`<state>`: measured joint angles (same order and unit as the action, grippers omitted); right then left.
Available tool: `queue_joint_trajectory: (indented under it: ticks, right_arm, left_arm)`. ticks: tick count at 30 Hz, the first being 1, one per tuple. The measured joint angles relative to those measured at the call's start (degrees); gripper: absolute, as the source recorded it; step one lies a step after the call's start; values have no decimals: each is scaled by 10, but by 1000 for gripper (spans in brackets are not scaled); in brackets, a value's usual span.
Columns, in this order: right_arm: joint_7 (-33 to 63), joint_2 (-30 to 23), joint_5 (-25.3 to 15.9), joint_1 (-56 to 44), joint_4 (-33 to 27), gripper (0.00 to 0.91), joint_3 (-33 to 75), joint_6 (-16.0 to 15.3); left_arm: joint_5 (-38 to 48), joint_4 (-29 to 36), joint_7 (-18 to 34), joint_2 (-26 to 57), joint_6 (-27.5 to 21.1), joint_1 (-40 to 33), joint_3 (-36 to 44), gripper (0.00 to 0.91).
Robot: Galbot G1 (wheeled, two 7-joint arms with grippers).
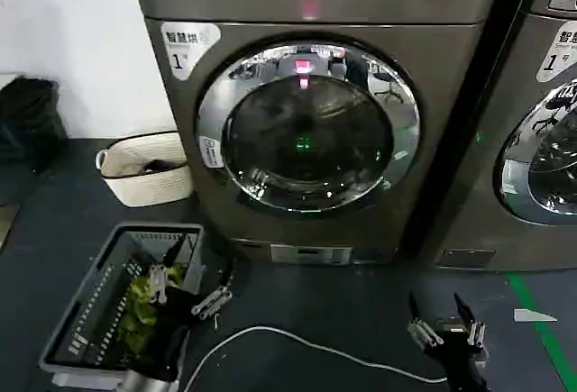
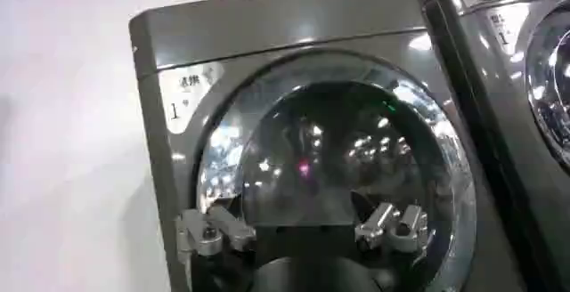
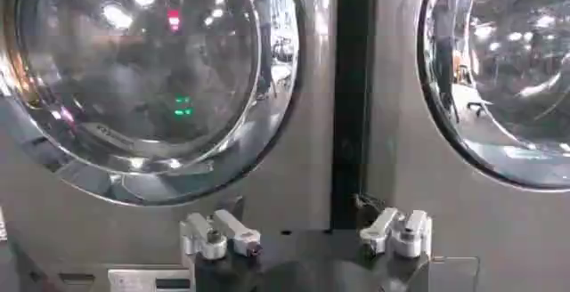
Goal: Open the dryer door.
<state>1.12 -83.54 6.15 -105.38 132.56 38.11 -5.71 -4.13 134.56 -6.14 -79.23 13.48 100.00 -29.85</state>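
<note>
You had the dryer door (image 1: pixel 307 124) closed, both grippers low and spread apart: left gripper (image 1: pixel 187 290) over the basket (image 1: pixel 90 315), right gripper (image 1: pixel 446 327) nearer the second machine (image 3: pixel 472 98).

Both arms black; left pincer (image 1: pixel 185 291) & right pincer (image 1: pixel 444 323): silver metal fingers w/ round screw joints, black tips.
</note>
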Motion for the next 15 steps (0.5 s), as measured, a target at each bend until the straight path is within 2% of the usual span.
queue_joint_trajectory:
  ticks: [2, 6, 15]
  right_arm:
    - [-14, 10, -1, 13, 2, 907, 1, 1]
    - [-46, 47, 24, 55, -12, 907, -8, 13]
    - [-74, 161, 98, 189, -71, 907, -54, 8]
  left_arm:
    - [0, 1, 0, 1, 0, 0, 0, 907]
    - [3, 3, 0, 7, 1, 7, -3, 907]
    - [9, 31, -1, 4, -3, 29, -24, 907]
